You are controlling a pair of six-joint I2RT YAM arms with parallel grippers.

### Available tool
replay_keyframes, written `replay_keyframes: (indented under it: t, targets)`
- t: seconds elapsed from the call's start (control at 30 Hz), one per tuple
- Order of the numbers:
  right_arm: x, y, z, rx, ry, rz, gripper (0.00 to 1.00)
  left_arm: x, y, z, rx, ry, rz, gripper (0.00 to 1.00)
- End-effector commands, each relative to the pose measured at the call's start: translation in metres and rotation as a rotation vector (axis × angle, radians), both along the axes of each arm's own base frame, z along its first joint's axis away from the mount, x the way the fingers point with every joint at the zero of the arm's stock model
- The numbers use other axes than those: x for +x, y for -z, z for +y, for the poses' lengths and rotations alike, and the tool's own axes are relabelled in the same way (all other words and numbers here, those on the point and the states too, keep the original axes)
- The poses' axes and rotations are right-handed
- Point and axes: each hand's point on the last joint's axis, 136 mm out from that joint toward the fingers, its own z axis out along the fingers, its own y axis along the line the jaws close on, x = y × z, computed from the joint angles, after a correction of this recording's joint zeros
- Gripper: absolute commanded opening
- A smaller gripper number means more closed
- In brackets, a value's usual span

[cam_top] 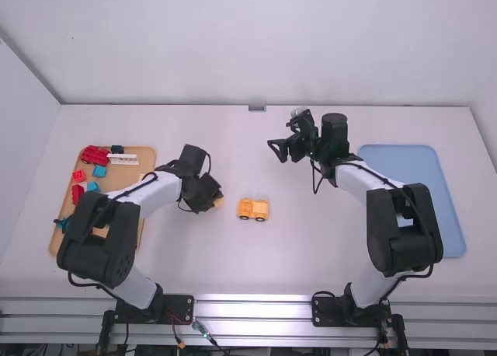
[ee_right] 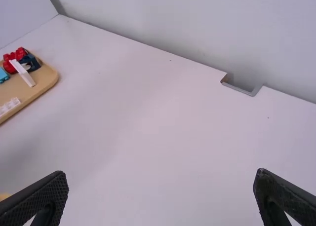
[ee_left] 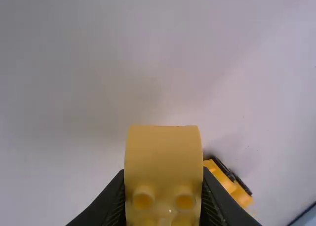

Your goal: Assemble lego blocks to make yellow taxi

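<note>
no readable text, no legible labels, no brands, no numbers, no signs, same for high view and both wrist views

Right pincer (cam_top: 279, 134) stands open above worktop (ee_right: 163, 137); tan tray (ee_right: 47, 82) carries red pieces (ee_right: 9, 65), blue piece (ee_right: 3, 76), white pieces (ee_right: 22, 73).

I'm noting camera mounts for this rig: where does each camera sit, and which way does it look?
High view: above and behind both arms, facing forward and down over the table.
Left wrist view: on the left wrist, facing down past the left gripper, shut on a yellow block.
Right wrist view: on the right wrist, facing across to the back wall; the right gripper is open.
High and right wrist views share the wooden tray.
</note>
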Motion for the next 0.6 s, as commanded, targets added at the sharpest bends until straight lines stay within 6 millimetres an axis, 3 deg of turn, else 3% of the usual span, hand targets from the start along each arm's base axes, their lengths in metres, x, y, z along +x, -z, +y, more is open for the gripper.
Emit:
replay_keyframes:
  t: [0.0, 0.23, 0.43, 0.57]
  targets:
    - [0.008, -0.011, -0.003, 0.007, 0.010, -0.023, 0.99, -0.002, 0.001, -0.003, -0.005, -0.181, 0.072, 0.02]
    - [0.009, -0.011, -0.006, 0.007, 0.017, -0.023, 0.99, -0.006, -0.001, 0.010, 0.139, -0.497, 0.125, 0.02]
    - [0.009, -0.011, -0.005, 0.007, 0.016, -0.023, 0.99, -0.002, 0.003, 0.015, 0.144, -0.630, 0.130, 0.02]
    - [0.008, -0.011, -0.003, 0.006, 0.010, -0.022, 0.99, -0.004, 0.019, 0.013, 0.146, -0.664, 0.184, 0.02]
